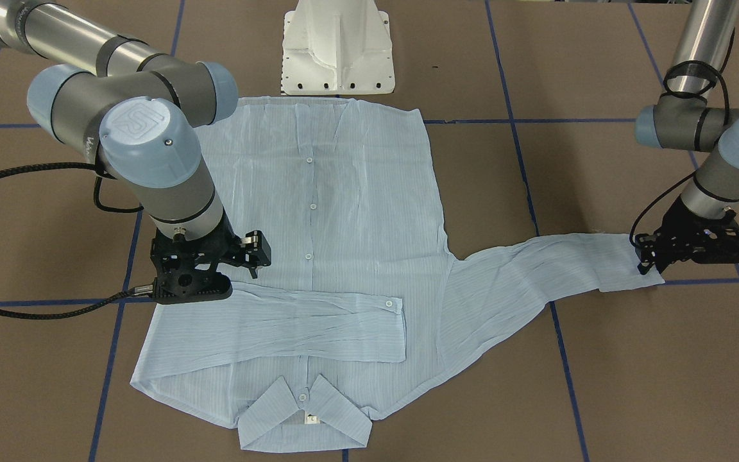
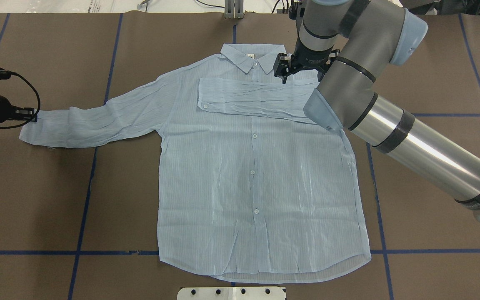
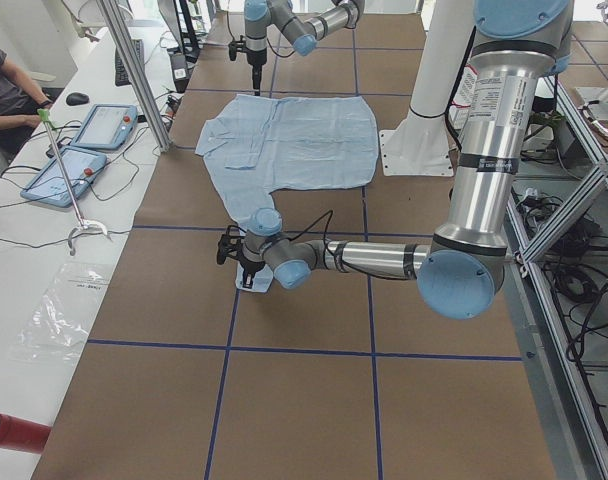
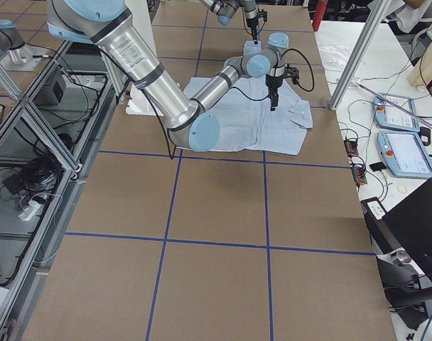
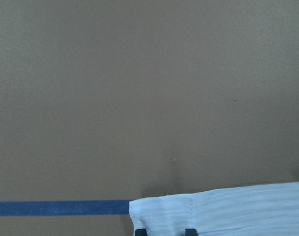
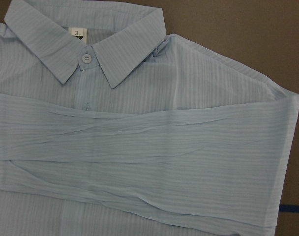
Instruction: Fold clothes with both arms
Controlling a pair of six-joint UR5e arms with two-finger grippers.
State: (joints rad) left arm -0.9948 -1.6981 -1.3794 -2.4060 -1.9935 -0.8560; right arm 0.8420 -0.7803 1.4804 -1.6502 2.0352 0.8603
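The left gripper's [image 5: 164, 232] jaws are showing slightly apart in its wrist view. The two dark tips are straddling the edge of the cuff [image 5: 228, 206] without clamping it. The right gripper [image 1: 255, 266] is hanging just over the shirt's [image 2: 256, 187] right shoulder, holding nothing, and its jaws are standing wide open.

The step in hand is probably bringing the left sleeve [image 2: 98, 121] across the chest. To do it well, the jaws should be pinching both layers of the cuff, lifting only slightly and travelling right. That way the fold is falling at the shoulder seam and the sleeve is landing beside the folded right sleeve [image 2: 256, 98] (thin cloth like this is likely to be slipping and bunching if dragged).

Nearest the robot, the curved hem [image 2: 265, 277] is lying flat just beyond the white base block [image 2: 231, 292]. The fabric is looking thin, finely striped and lightly creased on the matte brown table [image 2: 56, 200], with small round white buttons [image 2: 256, 211] running up the front. Farthest away, the pointed collar [image 2: 248, 56] is spreading open around a white neck tag [image 6: 77, 32].
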